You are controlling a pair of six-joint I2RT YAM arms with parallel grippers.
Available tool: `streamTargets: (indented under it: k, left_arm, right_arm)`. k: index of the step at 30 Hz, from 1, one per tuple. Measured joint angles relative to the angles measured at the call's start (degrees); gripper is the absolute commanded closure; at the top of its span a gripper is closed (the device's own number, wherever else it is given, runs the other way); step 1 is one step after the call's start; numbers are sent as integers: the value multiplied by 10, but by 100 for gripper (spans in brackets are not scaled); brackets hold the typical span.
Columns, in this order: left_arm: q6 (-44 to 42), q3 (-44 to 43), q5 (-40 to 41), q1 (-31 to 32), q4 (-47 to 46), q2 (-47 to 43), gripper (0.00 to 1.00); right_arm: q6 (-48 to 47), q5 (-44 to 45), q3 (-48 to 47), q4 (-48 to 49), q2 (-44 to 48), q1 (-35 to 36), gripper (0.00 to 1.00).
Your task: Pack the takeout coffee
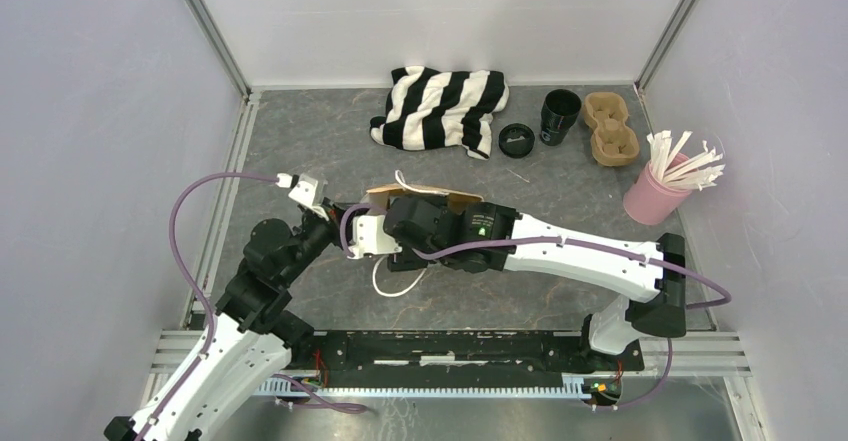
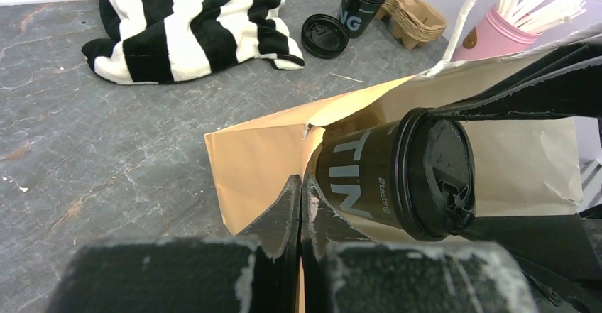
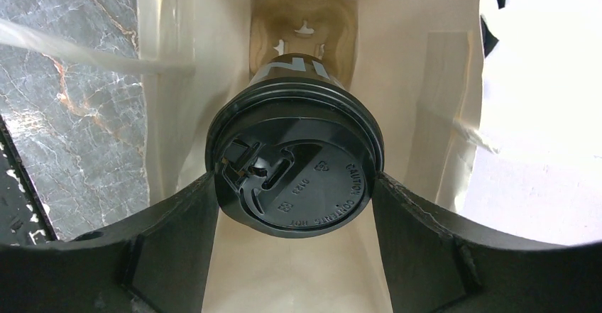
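The takeout coffee, a black cup with a black lid, sits between my right gripper's fingers, which are shut on its lid rim. The cup is partway inside the open mouth of the brown paper bag, base towards the bag's bottom. In the left wrist view the cup lies tilted at the bag's opening. My left gripper is shut on the bag's edge. In the top view the cup is hidden under my right gripper; only the bag's rim shows, with my left gripper beside it.
A striped cloth lies at the back. Right of it are a loose black lid, a lidless black cup, a cardboard cup carrier and a pink cup of white stirrers. A white bag handle loops below the grippers.
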State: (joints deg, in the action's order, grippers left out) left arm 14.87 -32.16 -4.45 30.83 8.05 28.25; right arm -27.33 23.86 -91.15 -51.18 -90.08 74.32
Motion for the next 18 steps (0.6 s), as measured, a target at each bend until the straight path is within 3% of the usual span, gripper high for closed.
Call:
streamTargets:
  k: [18]
  left_arm:
    - [23,28,12,0,17,-47,98]
  right_arm:
    - [61,24,7,11,-65,10,41]
